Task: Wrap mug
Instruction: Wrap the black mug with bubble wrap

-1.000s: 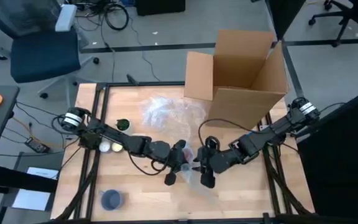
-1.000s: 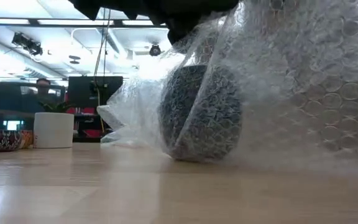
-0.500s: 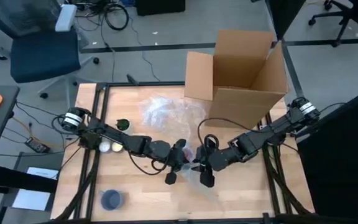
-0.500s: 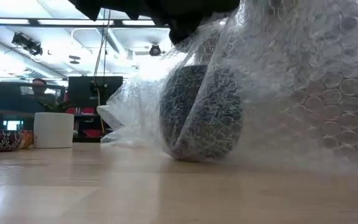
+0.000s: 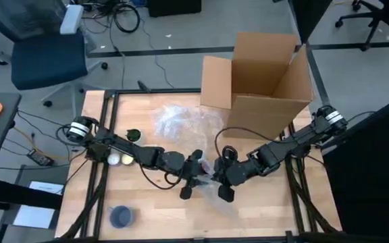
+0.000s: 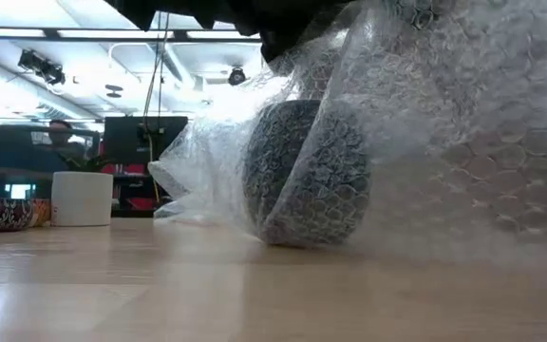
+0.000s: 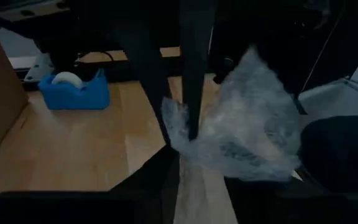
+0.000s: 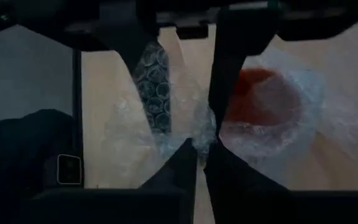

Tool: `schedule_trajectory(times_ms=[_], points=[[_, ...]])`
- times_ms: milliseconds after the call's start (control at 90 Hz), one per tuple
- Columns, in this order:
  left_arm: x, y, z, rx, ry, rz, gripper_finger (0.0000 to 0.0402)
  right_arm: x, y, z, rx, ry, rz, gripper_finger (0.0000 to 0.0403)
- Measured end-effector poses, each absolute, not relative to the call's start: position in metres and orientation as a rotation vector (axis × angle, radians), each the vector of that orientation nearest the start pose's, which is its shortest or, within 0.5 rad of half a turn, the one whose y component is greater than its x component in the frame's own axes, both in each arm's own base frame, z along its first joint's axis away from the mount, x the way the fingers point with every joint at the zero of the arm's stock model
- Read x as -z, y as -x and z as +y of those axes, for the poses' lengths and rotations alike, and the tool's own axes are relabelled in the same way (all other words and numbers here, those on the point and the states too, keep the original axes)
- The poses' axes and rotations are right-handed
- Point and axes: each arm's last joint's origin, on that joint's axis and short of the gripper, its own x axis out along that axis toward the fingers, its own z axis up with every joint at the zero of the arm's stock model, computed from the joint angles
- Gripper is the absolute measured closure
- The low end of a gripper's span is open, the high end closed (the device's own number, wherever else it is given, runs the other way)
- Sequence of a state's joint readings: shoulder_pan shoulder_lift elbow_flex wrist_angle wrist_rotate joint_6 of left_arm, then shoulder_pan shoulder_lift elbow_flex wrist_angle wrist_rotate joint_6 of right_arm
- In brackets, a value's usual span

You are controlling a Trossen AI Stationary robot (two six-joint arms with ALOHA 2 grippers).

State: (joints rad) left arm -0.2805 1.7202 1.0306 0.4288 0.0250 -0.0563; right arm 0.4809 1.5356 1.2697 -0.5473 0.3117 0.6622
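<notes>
I work with two arms over the light wooden table (image 5: 154, 209), and both meet near its middle, a little toward the front edge. My left gripper (image 5: 193, 174) and my right gripper (image 5: 223, 177) face each other there, with one dark patterned mug (image 6: 307, 171) between them. The mug lies on its side on the table inside a sheet of clear bubble wrap (image 6: 444, 142), which drapes over it and spreads out to the table on both sides.

In the left wrist view my left fingers (image 7: 191, 68) stand narrow, pinching a bunched edge of the wrap. In the right wrist view my right fingers (image 8: 229, 68) are likewise drawn close together on a gathered fold of the same sheet, and the mug's reddish inside (image 8: 257, 99) shows through the plastic just beside them.

A second loose pile of clear bubble wrap (image 5: 181, 120) lies toward the back of the table, just in front of one open brown cardboard box (image 5: 258, 74) that stands at the back right corner. Near the left edge I count three small round things beside my left arm, one dark green (image 5: 133, 134) and two pale (image 5: 125, 159). One blue-grey mug (image 5: 121, 216) sits at the front left corner. One blue tape dispenser (image 7: 74, 90) rests on the table, seen past my left fingers.
</notes>
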Motion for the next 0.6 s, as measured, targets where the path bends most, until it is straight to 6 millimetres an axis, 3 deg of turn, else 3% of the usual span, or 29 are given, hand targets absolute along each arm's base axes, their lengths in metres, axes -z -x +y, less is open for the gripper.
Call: schedule_trajectory(times_ms=[111,311,433,600], points=[[-0.235,-0.362,-0.104,0.294,0.017,0.275,0.0285,-0.29,-0.292,0.147,0.105,-0.316,0.779,0.0402],[-0.264,-0.341,-0.091,0.273,-0.012,0.304,0.0282,-0.284,-0.279,0.152,0.205,-0.316,0.835,0.0403],[-0.276,-0.321,-0.085,0.246,-0.026,0.406,0.0282,-0.281,-0.271,0.158,0.249,-0.33,0.865,0.0403],[-0.27,-0.294,-0.085,0.192,0.029,0.648,0.0282,-0.279,-0.261,0.166,0.276,-0.359,0.886,0.0403]])
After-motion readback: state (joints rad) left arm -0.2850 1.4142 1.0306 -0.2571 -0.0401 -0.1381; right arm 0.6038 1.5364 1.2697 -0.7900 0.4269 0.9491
